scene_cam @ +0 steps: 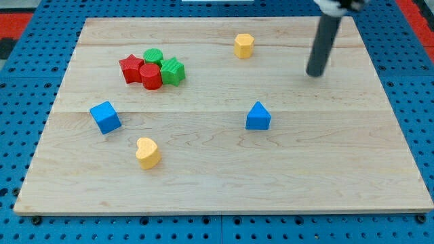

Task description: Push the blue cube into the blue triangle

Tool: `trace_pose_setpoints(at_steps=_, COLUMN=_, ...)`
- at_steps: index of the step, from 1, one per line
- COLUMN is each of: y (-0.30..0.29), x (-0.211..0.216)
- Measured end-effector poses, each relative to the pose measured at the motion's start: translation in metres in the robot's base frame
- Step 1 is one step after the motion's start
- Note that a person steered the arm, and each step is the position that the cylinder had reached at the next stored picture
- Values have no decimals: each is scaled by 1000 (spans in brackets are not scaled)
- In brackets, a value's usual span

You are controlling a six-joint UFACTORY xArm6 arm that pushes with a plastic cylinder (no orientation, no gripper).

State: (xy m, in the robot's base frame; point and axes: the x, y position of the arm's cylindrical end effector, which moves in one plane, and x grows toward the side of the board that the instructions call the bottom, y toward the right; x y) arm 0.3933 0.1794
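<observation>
The blue cube (105, 117) sits toward nine o'clock on the wooden surface (224, 183), turned slightly so one corner faces the view's bottom. The blue triangle (258, 116) stands just right of the surface's centre, level with the cube and well apart from it, at the cube's three o'clock. Nothing lies between the two.

A yellow heart (147, 152) rests near the cube, at its five o'clock, below the line between cube and triangle. At the cube's one o'clock is a tight cluster: a red star (131, 68), a red cylinder (151, 76), a green cylinder (153, 55) and a green star (173, 70), touching one another. A yellow hexagon (244, 45) sits alone near twelve o'clock on the surface.

My tip (315, 73) is at about two o'clock on the surface, well apart from every block, up and to the right of the triangle. My rig has no fingers, only this rod, so nothing is gripped or held.

I judge the task to be at its approach step: the cube is untouched. Next I would need to bring my tip across to the cube's nine o'clock side, passing clear of the triangle and the cluster, then push toward three o'clock, keeping the push centred so the angled cube does not spin off line.
</observation>
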Motion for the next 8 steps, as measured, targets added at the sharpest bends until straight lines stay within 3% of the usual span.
trace_pose_setpoints(at_steps=1, y=-11, x=34)
trace_pose_setpoints(at_steps=2, y=-106, x=35)
trace_pose_setpoints(at_steps=3, y=-126, x=34)
trace_pose_setpoints(at_steps=5, y=-113, x=83)
trace_pose_setpoints(at_steps=6, y=-22, x=84)
trace_pose_setpoints(at_steps=7, y=-24, x=102)
trace_pose_setpoints(at_steps=8, y=-99, x=119)
